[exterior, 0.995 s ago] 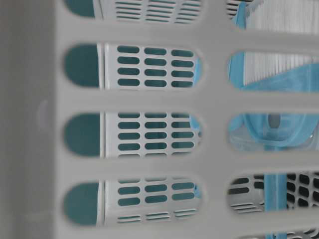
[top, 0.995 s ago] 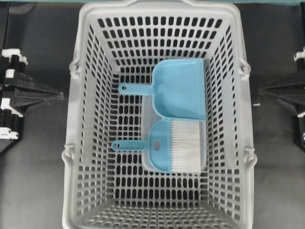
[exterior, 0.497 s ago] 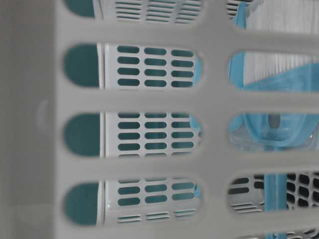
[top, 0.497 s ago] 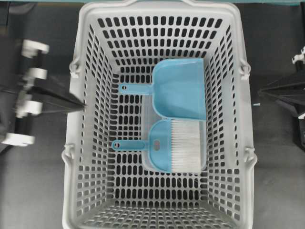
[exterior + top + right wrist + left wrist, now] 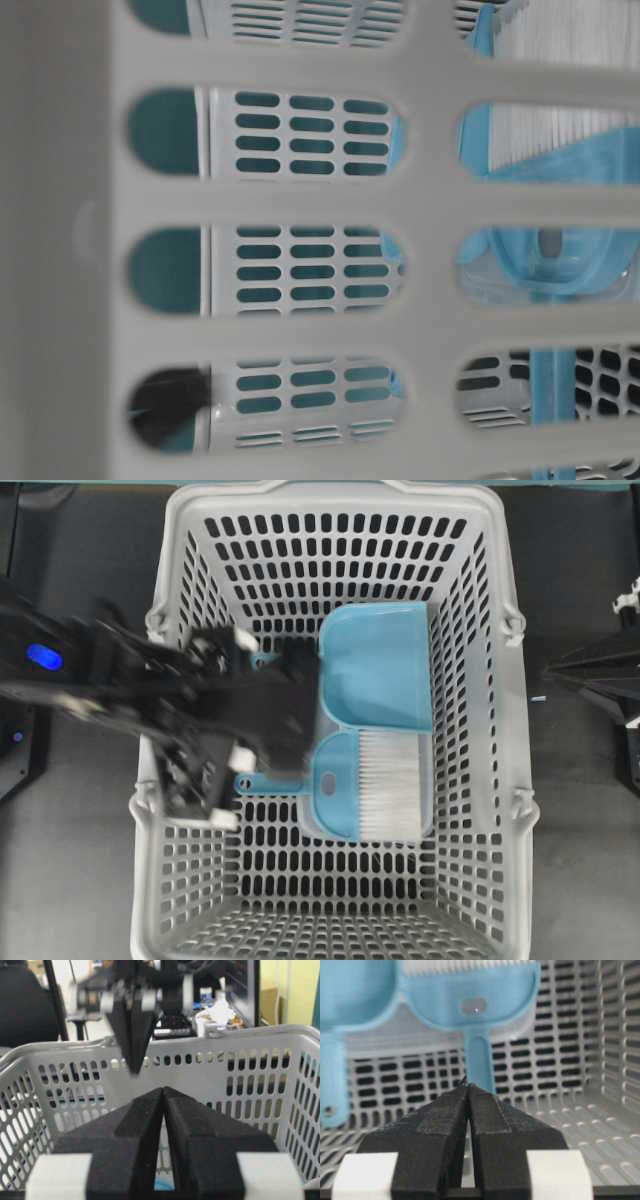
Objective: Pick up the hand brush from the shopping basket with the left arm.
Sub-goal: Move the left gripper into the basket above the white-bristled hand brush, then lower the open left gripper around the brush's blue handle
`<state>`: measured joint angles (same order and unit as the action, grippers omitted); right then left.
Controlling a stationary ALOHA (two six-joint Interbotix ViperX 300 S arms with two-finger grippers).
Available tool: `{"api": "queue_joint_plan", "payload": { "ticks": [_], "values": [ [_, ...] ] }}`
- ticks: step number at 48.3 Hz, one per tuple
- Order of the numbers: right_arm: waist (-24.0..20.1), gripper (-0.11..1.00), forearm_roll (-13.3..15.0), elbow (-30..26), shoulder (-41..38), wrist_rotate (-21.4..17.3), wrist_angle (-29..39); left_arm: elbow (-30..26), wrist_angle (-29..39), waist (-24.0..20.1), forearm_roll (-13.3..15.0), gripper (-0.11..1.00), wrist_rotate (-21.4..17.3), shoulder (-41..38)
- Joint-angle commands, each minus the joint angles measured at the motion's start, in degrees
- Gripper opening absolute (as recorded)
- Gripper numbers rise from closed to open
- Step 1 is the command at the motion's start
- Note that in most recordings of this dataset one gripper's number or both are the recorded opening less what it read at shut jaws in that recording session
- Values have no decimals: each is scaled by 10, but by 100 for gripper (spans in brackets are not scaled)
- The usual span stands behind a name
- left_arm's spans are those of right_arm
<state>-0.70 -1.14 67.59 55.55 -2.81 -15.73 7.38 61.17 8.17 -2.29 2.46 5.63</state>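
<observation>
The hand brush [image 5: 365,785], teal with white bristles, lies flat on the floor of the grey shopping basket [image 5: 480,630], its thin handle [image 5: 268,783] pointing left. My left gripper [image 5: 305,715] is blurred, inside the basket and above the handle's end. In the left wrist view the left gripper [image 5: 468,1085] is shut and empty, and the brush [image 5: 470,1005] and its handle [image 5: 479,1060] lie just ahead. The right wrist view shows the left gripper [image 5: 132,1067] hanging at about rim height. My right gripper [image 5: 548,675] is shut and empty outside the basket's right wall; it also shows in the right wrist view [image 5: 163,1089].
A teal dustpan [image 5: 380,670] without bristles lies just behind the brush, its handle also pointing left; it shows in the left wrist view [image 5: 350,990]. The basket's high slotted walls [image 5: 615,1035] enclose both. The table-level view looks through the basket's wall [image 5: 300,200] at the brush [image 5: 550,250].
My left arm has swung from outside the basket's left wall over the rim into the basket, to above the brush handle. The brush, dustpan and right arm have not moved.
</observation>
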Motion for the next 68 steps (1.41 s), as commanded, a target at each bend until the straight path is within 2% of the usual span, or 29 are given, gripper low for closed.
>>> {"api": "queue_joint_plan", "payload": {
  "ticks": [1, 16, 21, 25, 33, 36, 38, 50, 68],
  "values": [
    [0, 0, -3, -11, -2, 1, -3, -14, 3, 6, -2, 0, 4, -20],
    [-3, 0, -3, -11, -2, -1, -3, -20, 3, 6, -2, 0, 7, -56],
    [-3, 0, -3, -11, -2, 1, -3, -18, 8, 6, -2, 3, 10, -62],
    [-3, 0, -3, -11, -1, -1, -3, -14, 12, 7, -2, 23, 17, -70],
    [-4, 0, -3, -11, -1, -1, -3, -2, 9, 5, -2, 73, 25, -88],
    [-5, 0, -3, -11, -2, -1, -3, 4, 3, 5, -3, 86, 27, -95],
    [-7, 0, -3, -11, -2, -1, -3, 5, -4, 6, -2, 90, 29, -100],
    [-11, 0, -3, -11, -2, -2, -4, 41, -39, 6, -3, 91, 52, -127],
    [-11, 0, -3, -11, -9, -2, -3, 86, -105, 7, -3, 91, 53, -139]
  ]
}}
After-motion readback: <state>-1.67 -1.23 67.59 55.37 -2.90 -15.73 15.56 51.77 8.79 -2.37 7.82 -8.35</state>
